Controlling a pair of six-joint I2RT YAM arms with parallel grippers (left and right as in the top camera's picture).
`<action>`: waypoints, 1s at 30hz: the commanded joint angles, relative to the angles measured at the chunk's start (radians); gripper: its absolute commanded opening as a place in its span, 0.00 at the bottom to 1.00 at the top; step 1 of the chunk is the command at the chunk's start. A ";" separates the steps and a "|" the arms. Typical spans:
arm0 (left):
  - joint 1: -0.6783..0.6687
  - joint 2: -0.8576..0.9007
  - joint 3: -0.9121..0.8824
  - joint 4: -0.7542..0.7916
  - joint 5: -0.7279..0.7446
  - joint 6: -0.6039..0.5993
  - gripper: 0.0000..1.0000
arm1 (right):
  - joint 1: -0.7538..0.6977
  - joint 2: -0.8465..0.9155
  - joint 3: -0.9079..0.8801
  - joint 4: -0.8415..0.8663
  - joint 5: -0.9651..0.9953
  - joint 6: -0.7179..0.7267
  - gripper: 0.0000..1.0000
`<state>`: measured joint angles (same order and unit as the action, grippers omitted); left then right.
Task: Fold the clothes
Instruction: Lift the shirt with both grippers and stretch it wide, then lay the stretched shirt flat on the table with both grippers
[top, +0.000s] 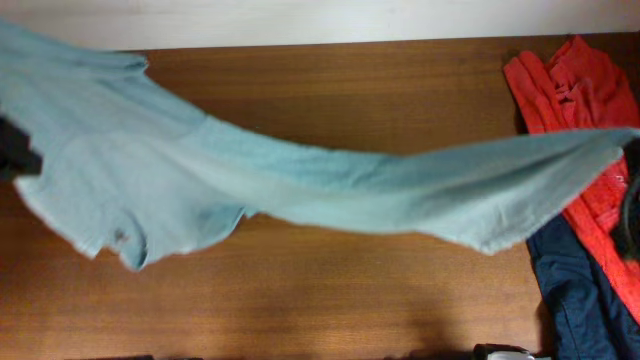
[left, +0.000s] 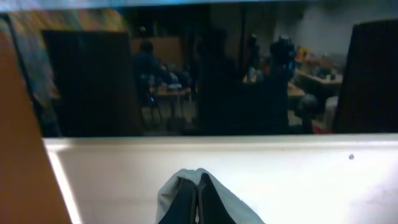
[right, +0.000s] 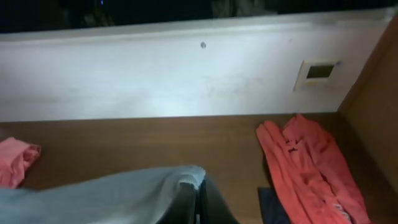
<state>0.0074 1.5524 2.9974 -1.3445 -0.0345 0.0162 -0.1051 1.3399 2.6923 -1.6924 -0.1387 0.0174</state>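
The pale blue-green short-sleeved cloth T-shirt (top: 300, 180) is pulled out into a long band across the brown wooden table (top: 330, 300), broad and loose at the left, where a sleeve hangs down with a small dark mark on it, and narrowing to a twisted strip toward the right. It sags a little in the middle and looks lifted clear of the tabletop. Each end sits at a gripper. The left gripper (left: 196, 186) has its 2 dark fingers pressed together with pale cloth bunched around their tips - it is pinching the T-shirt's left end. The right gripper (right: 198, 196) is likewise pressed shut, the blue-green cloth draping away to its left from between the jaws. Along the right edge of the table lies a crumpled orange-red cloth garment (top: 570, 90), and just below it a navy cloth garment (top: 580, 300); the T-shirt's right end passes over the orange-red one. The right wrist view also shows a salmon-pink cloth garment (right: 15, 162) lying well apart on the far left. Behind the table runs a white wall panel (right: 155, 74) carrying a small pale rectangular wall plate (right: 318, 71).
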 joint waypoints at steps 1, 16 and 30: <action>0.005 0.001 0.005 0.012 -0.042 0.035 0.01 | -0.010 -0.006 0.005 -0.006 0.034 -0.014 0.04; 0.005 -0.170 0.005 0.021 -0.041 0.034 0.01 | -0.008 -0.089 0.006 -0.005 0.055 -0.014 0.04; 0.005 -0.031 -0.282 0.146 -0.042 0.035 0.01 | -0.008 0.191 0.005 -0.006 0.065 -0.014 0.04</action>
<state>0.0074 1.4391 2.7754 -1.2167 -0.0612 0.0349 -0.1051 1.4284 2.6999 -1.6924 -0.0937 0.0032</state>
